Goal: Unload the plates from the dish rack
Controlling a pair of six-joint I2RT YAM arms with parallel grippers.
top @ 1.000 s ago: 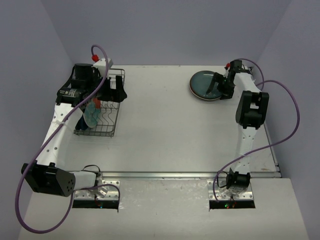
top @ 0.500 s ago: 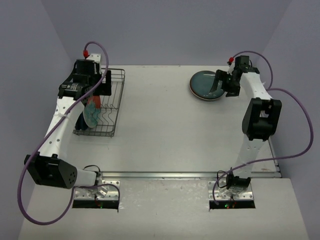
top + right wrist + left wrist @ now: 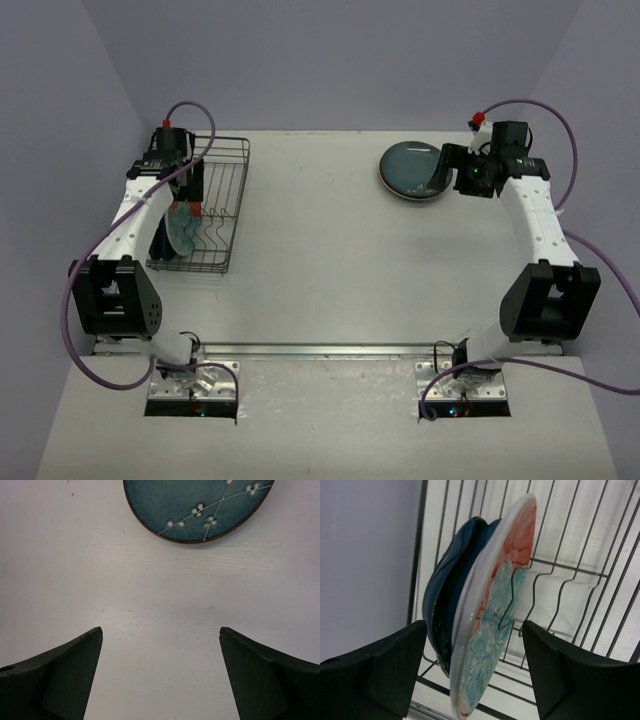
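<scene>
Our left gripper [image 3: 474,645], jaws spread wide and holding nothing, hangs over the red flowery plate [image 3: 492,630] standing in the dish rack [image 3: 226,190] — next we must squeeze its rim and lift. Our right gripper [image 3: 161,640], spread wide and empty too, sits by the teal plate [image 3: 195,500].

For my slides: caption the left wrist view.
Open left gripper facing red floral plate and dark blue plate in the dish rack.

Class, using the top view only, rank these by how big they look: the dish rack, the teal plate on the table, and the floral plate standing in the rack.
Largest: rack.
Next: teal plate, lying flat.
Smallest: floral plate. It stands on edge and is partly hidden, so its true size may match the teal one.
</scene>
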